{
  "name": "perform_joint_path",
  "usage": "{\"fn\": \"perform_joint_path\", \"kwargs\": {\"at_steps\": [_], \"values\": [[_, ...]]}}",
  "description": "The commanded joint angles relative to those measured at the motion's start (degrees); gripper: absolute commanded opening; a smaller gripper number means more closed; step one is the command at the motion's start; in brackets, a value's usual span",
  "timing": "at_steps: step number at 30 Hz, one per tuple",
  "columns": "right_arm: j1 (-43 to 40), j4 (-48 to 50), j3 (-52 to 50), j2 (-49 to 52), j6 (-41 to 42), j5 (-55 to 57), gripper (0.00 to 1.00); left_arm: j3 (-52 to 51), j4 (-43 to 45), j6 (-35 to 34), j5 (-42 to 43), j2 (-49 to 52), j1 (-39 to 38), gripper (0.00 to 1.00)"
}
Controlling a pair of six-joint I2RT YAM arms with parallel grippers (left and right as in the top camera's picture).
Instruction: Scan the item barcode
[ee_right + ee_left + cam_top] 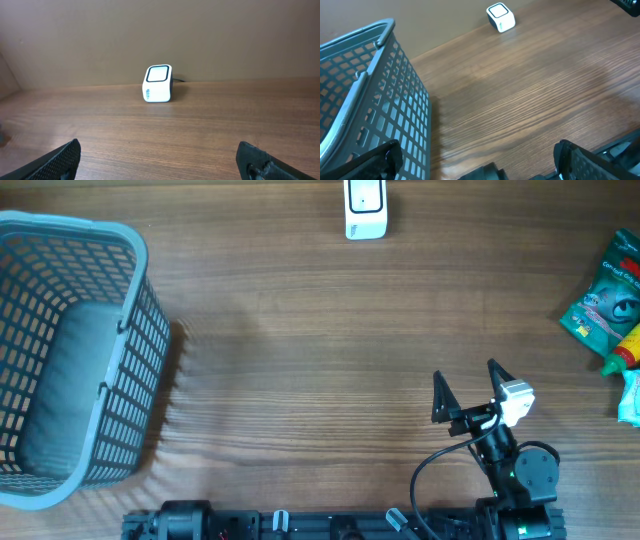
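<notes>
The right hand (pixel 465 375) gaped empty, facing the scanner (pixel 365 208) ahead; the green packet (pixel 607 295) lay unpicked to its right, likely awaiting pickup; the left hand (pixel 477 152), released too, hung beside the basket (pixel 405 100).

The barcode scanner (pixel 365 208) is a small white box with a dark-rimmed square window. It stands at the top centre of the overhead view, cut by the frame edge. In the right wrist view (pixel 158 84) it sits mid-frame with its window slanted upward and a dark cable behind it. The items lie flat on the table (pixel 320 380) at the right edge, well apart from the scanner: a green packet (pixel 608 295), a yellow bottle (pixel 625 352) with a red end just below it, then a pale packet (pixel 630 395), partly cropped.
</notes>
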Motion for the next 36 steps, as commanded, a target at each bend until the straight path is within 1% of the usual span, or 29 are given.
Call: {"fn": "perform_joint_path", "kwargs": {"at_steps": [1,5,7,10,11,15,19,21,25,28,29,30,33,35,36], "values": [[0.3,0.2,-0.1,-0.7,-1.1,1.2,1.0,-0.2,2.5,0.3,5.2,-0.2,-0.8,1.0],[0.3,0.2,-0.1,-0.7,-1.1,1.2,1.0,-1.2,9.5,0.3,10.5,-0.2,0.6,1.0],[0.3,0.2,-0.1,-0.6,-1.1,1.2,1.0,-4.1,12.4,0.3,10.6,-0.2,1.1,1.0],[0.3,0.2,-0.1,-0.6,-1.1,1.2,1.0,-10.6,18.8,0.3,10.6,-0.2,1.1,1.0],[0.3,0.2,-0.1,-0.6,-1.1,1.2,1.0,-14.6,22.6,0.3,10.6,-0.2,1.1,0.99],[0.3,0.2,-0.1,-0.6,-1.1,1.2,1.0,-25.6,33.1,0.3,11.3,-0.2,1.2,1.0],[0.3,0.2,-0.1,-0.5,-1.1,1.2,0.99,-34.5,35.2,0.3,16.2,-0.2,1.4,1.0],[0.3,0.2,-0.1,-0.5,-1.1,1.2,1.0,-38.0,35.4,0.3,16.4,-0.2,2.4,1.0],[0.3,0.2,-0.1,-0.5,-1.1,1.2,1.0,-39.6,36.1,0.3,17.1,-0.2,2.9,1.0],[0.3,0.2,-0.1,-0.5,-1.1,1.2,1.0,-39.8,42.7,0.3,18.1,-0.2,2.9,1.0],[0.3,0.2,-0.1,-0.5,-1.1,1.2,1.0,-40.9,48.3,0.3,19.0,-0.2,2.9,1.0],[0.3,0.2,-0.1,-0.5,-1.1,1.2,1.0,-42.1,51.8,0.3,19.7,-0.2,2.9,1.0],[0.3,0.2,-0.1,-0.5,-1.1,1.2,1.0,-47.2,59.8,-0.2,22.1,-0.2,2.9,1.0],[0.3,0.2,-0.1,-0.5,-1.1,1.2,1.0,-52.6,68.3,-3.9,23.2,-0.2,2.9,1.0],[0.3,0.2,-0.1,-0.5,-1.1,1.2,1.0,-55.9,74.3,-8.4,23.0,-0.2,2.9,1.0]]}}
